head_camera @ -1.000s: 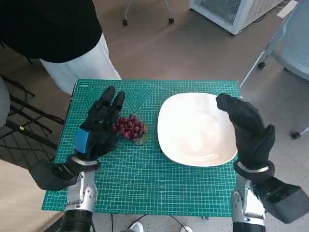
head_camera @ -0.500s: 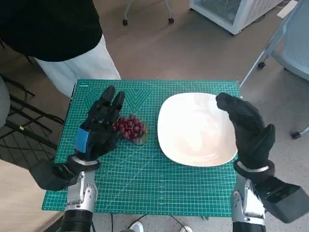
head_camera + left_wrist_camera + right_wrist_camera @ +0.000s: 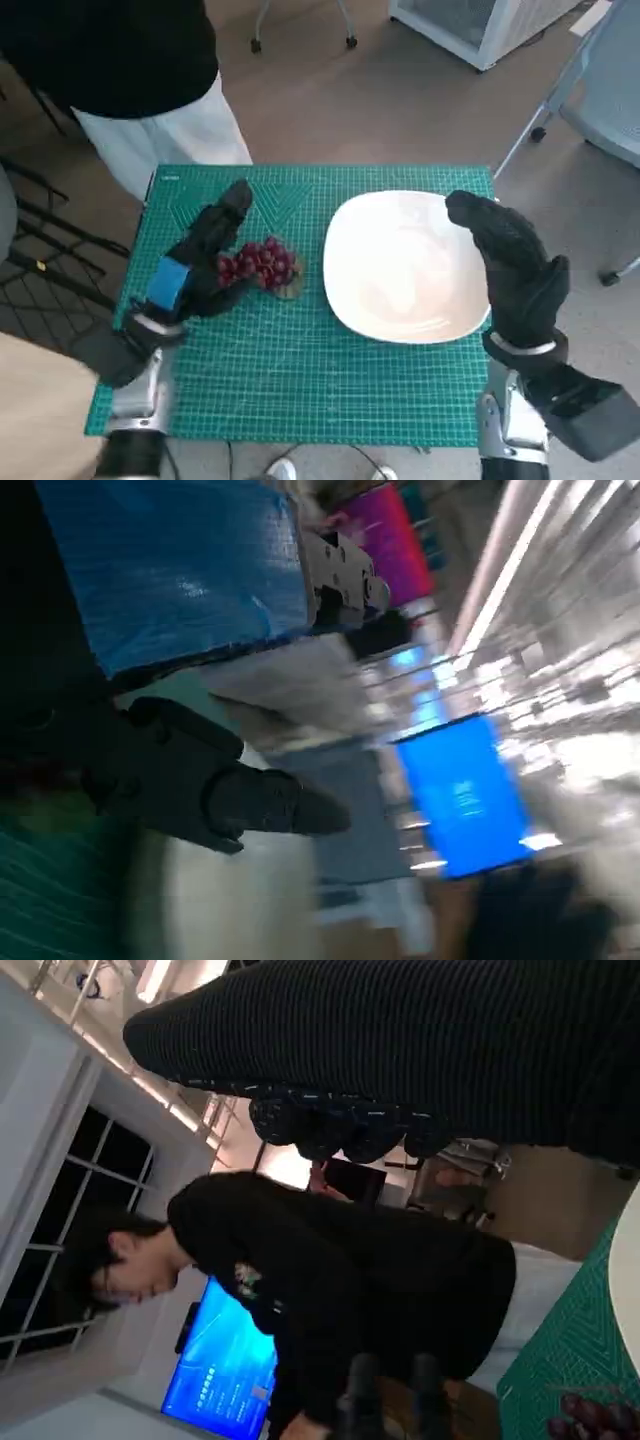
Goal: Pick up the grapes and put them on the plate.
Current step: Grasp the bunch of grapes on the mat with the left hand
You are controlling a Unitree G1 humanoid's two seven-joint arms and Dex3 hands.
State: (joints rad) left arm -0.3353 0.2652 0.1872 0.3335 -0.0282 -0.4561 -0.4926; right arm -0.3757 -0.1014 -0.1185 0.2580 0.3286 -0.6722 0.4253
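A bunch of dark red grapes (image 3: 262, 264) lies on the green cutting mat (image 3: 300, 350), left of the white plate (image 3: 390, 275). My left hand (image 3: 203, 262) hovers edge-on above the bunch's left side, fingers stretched toward the far edge, and grips nothing. My right hand (image 3: 512, 262) hovers over the plate's right rim with its fingers apart and empty. The left wrist view is blurred, showing the blue-taped back (image 3: 180, 570) and black fingers (image 3: 210, 785). In the right wrist view the grapes (image 3: 592, 1418) show small at the corner.
A person in a black top and white trousers (image 3: 165, 135) stands at the mat's far left corner, also seen as a person (image 3: 330, 1280) in the right wrist view. A chair base (image 3: 585, 140) stands to the right, and a white cabinet (image 3: 480, 25) sits on the floor beyond.
My left hand has turned onto its side above the grapes and its forearm has swung outward to the left. The right hand has stayed where it was.
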